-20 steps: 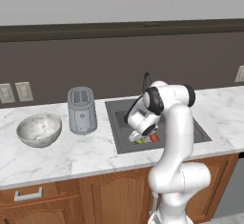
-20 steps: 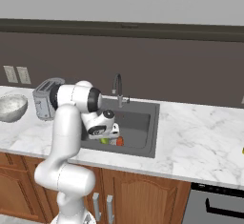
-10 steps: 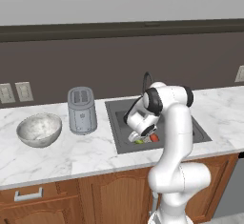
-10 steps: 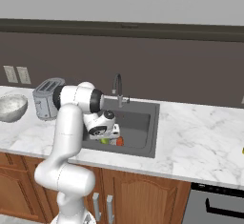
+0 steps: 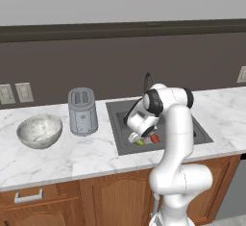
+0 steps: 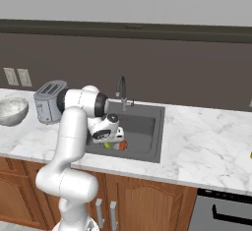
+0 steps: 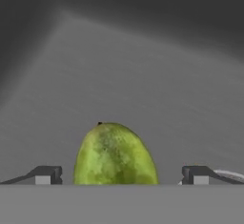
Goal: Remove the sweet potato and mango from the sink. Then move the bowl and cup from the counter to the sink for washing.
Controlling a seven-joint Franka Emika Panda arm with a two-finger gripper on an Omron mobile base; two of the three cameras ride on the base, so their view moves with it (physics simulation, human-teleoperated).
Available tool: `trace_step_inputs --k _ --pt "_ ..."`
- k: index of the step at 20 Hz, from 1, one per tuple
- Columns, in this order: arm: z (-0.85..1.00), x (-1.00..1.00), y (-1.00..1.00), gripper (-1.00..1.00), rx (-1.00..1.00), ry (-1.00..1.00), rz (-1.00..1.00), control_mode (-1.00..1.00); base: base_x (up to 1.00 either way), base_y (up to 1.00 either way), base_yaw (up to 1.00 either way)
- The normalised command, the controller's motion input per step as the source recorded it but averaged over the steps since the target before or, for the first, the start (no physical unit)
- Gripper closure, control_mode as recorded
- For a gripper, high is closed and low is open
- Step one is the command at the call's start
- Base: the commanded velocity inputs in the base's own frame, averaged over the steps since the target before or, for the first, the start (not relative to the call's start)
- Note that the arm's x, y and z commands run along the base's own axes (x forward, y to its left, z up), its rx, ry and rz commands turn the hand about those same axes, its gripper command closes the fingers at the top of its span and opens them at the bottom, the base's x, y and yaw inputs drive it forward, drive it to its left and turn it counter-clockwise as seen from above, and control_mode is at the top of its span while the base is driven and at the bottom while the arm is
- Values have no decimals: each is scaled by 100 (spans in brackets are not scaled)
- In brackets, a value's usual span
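Down in the dark sink (image 5: 192,126) (image 6: 147,127), my gripper (image 5: 142,136) (image 6: 109,136) (image 7: 120,176) stands open over the green mango (image 5: 139,143) (image 6: 107,145) (image 7: 114,154). In the hand view the mango lies between the two fingertips (image 7: 45,175), with a gap on each side. The orange-red sweet potato (image 5: 154,138) (image 6: 122,146) lies just beside the mango on the basin floor. The mottled bowl (image 5: 40,130) (image 6: 11,111) sits on the counter far to the left. The cup (image 6: 250,155) is a yellow sliver at the counter's right edge.
A grey toaster (image 5: 82,110) (image 6: 49,101) stands between bowl and sink. The curved faucet (image 5: 148,81) (image 6: 122,90) rises behind the basin. White marble counter (image 5: 72,157) (image 6: 206,146) spreads on both sides, and wall outlets (image 5: 14,93) sit at the left.
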Motion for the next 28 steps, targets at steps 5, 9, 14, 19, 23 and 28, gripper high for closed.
trace_step_inputs --k 5,9,14,19,23,28 --pt "-10 0 7 -100 0 0 0 -100 0 0 0" --pt "-12 -2 8 100 0 1 0 -100 0 0 0" --pt "-13 -2 2 100 0 1 0 -100 0 0 0" --pt "-11 0 0 100 0 2 0 -100 0 0 0" --pt "-4 -3 0 100 0 0 0 -100 0 0 0" --pt "3 -2 -1 100 -2 -1 0 -100 0 0 0"
